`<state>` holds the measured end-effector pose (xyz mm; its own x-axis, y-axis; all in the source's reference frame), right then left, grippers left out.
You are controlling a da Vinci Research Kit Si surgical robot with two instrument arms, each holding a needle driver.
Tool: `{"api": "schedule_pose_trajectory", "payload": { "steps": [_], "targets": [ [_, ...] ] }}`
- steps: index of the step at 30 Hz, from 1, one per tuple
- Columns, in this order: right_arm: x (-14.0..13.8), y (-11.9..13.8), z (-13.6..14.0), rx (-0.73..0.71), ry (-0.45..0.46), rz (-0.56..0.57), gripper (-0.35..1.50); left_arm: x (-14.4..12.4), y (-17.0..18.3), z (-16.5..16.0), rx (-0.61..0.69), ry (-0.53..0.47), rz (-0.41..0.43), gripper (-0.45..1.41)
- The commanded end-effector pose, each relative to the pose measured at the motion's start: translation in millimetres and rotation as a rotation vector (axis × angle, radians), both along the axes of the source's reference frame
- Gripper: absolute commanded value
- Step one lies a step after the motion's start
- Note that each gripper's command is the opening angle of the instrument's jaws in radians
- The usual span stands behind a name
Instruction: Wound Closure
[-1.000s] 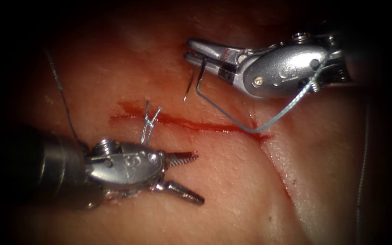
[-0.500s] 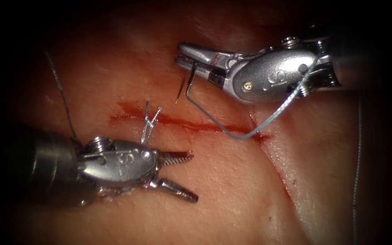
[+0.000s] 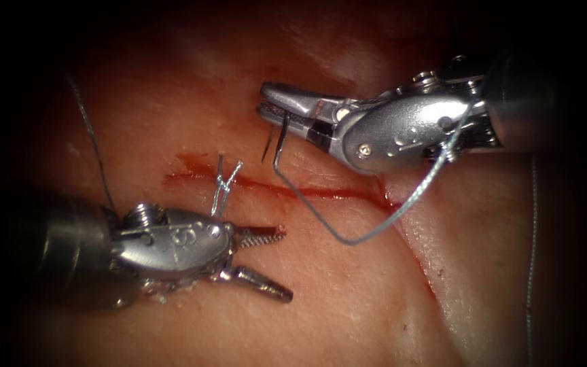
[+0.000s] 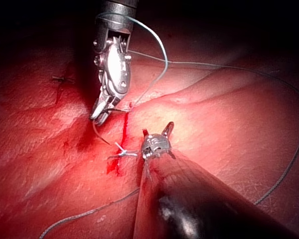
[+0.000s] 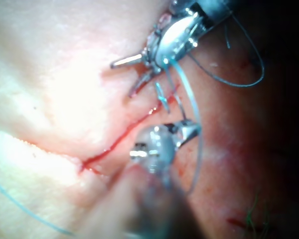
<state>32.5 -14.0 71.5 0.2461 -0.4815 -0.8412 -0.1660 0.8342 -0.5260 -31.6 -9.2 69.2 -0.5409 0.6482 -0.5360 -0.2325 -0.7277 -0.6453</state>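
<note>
Needle point(image 3: 278, 139) sits pinched in the right tool point(image 3: 281, 117), above the cut point(image 3: 321, 192); it could slip. Left tool point(image 3: 266, 261) gapes, holding nothing.

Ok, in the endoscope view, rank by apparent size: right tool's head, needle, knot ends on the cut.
Largest to smallest:
1. Right tool, shut on the needle.
2. Needle, held around its middle, its ends hanging free over the cut.
3. Knot ends.
The open, empty left tool looks about as large as the right; I would not rank those two.
</note>
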Motion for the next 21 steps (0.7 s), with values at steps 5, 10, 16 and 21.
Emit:
{"api": "schedule_pose_trajectory", "payload": {
  "steps": [5, 10, 16, 21],
  "targets": [
    [0.8, -1.0, 1.2, -0.006, -0.007, -0.010, -0.35, -0.4, 0.0, 0.8, 0.015, 0.003, -0.009, 0.24],
    [0.9, -0.9, 0.9, 0.008, 0.004, -0.020, -0.35, -0.3, 0.5, 1.7, 0.040, 0.009, -0.025, 0.14],
    [1.2, -1.0, 1.0, 0.032, 0.011, -0.039, -0.35, 0.4, 1.2, 3.5, 0.030, 0.037, -0.029, 0.15],
    [1.3, -1.0, 1.1, 0.054, 0.029, -0.060, -0.35, 1.2, 1.5, 4.6, 0.025, 0.079, -0.029, 0.15]
  ]
}}
